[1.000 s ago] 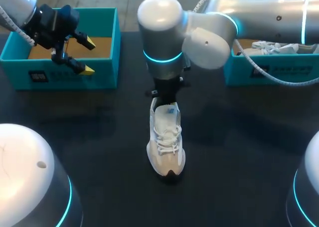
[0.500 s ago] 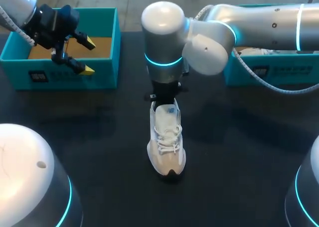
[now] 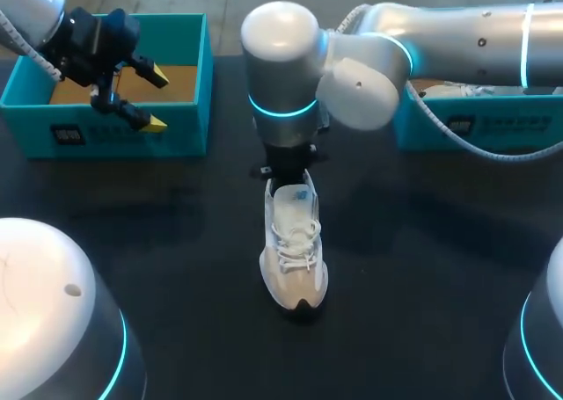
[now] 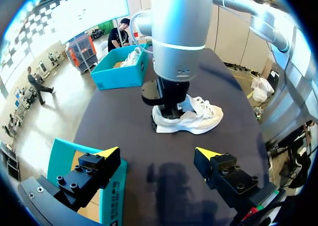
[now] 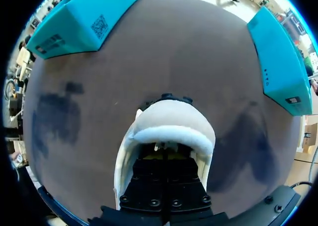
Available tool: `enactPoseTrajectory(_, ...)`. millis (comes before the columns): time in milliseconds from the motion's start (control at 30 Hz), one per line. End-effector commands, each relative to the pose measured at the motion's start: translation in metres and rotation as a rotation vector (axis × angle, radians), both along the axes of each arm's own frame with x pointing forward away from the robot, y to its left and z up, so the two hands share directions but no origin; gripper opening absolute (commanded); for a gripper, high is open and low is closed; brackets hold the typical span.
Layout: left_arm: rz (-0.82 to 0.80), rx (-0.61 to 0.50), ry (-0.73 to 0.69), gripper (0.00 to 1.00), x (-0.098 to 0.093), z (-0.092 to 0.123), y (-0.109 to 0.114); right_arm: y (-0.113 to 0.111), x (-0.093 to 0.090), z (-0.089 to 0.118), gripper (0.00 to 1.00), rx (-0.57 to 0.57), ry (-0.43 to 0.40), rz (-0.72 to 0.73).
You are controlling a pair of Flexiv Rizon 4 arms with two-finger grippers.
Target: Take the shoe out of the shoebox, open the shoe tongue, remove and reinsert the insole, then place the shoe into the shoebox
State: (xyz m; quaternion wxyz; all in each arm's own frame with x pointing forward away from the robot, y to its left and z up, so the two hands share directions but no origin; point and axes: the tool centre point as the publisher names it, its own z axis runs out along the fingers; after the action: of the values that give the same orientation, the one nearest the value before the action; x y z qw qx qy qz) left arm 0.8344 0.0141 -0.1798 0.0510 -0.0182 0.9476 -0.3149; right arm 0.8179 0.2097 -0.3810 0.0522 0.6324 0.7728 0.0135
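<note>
A white lace-up shoe (image 3: pixel 295 250) stands upright mid-table, toe toward me. My right arm comes in from the right, and its gripper (image 3: pixel 288 173) points straight down into the shoe's heel opening. In the right wrist view the shut gripper (image 5: pixel 166 158) sits deep inside the padded collar of the shoe (image 5: pixel 174 131); what its tips touch is hidden. My left gripper (image 3: pixel 132 94) hangs open and empty over the front of the left teal shoebox (image 3: pixel 106 136). From the left wrist, the left gripper (image 4: pixel 158 153) looks toward the shoe (image 4: pixel 194 119), well apart from it.
A second teal box (image 3: pixel 479 123) at the back right holds another white shoe (image 3: pixel 479 85). Both boxes show in the right wrist view, the left box (image 5: pixel 82 17) and the right box (image 5: pixel 280 57). Dark tabletop surrounds the shoe.
My right arm's elbow and wrist have shifted slightly left over the shoe's heel. The shoe and my left arm have stayed where they were.
</note>
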Motion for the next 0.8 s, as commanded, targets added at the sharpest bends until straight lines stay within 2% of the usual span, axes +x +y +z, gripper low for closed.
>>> enactPoseTrajectory(33, 0.001, 0.003, 0.0, 1.0, -0.001, 0.0, 0.0, 0.0, -0.003, 0.003, 0.0, -0.01, -0.001, -0.001)
enactPoseTrajectory(567, 0.001, 0.003, 0.0, 1.0, -0.001, 0.0, 0.0, -0.005, -0.008, -0.024, 0.0, 0.007, 0.034, -0.022)
enactPoseTrajectory(700, 0.001, 0.003, 0.0, 1.0, -0.001, 0.0, 0.0, -0.004, -0.01, -0.024, 0.0, 0.002, 0.05, -0.029)
enactPoseTrajectory(800, 0.001, 0.003, 0.0, 1.0, -0.001, 0.0, 0.0, -0.003, -0.013, -0.014, 0.0, -0.014, 0.057, -0.035)
